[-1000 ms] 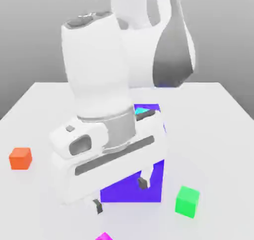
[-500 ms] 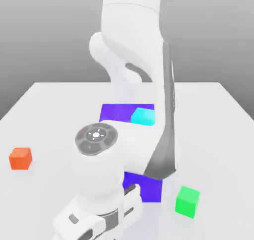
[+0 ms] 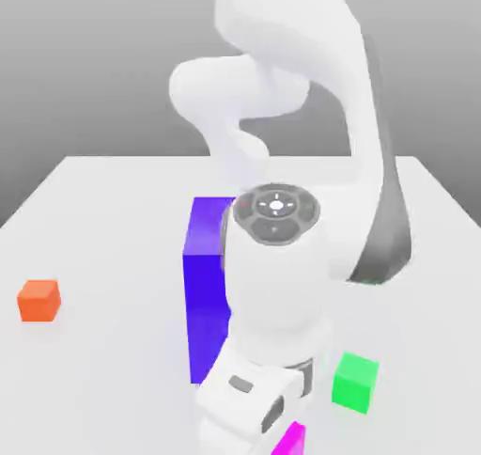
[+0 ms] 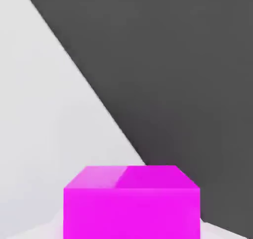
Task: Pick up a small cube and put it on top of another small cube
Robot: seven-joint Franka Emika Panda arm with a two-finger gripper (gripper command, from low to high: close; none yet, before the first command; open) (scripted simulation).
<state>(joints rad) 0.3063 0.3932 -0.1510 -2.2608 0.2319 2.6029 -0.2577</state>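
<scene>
Magenta cube (image 3: 292,440) at bottom edge of the exterior view, right of center, jaws (image 4: 131,228) clamped on it (big purple-blue block (image 3: 207,303) just behind), green cube (image 3: 355,383) lower right, orange cube (image 3: 38,301) at left.

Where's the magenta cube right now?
In the exterior view, the magenta cube is at the bottom edge, right of centre, beside the arm's hand and nearer the camera than the green cube.

Bright light washes the table (image 3: 113,227) nearly white. Behind it, the backdrop (image 3: 94,68) dims to grey. The magenta cube's (image 4: 131,213) top is part-shaded.
</scene>
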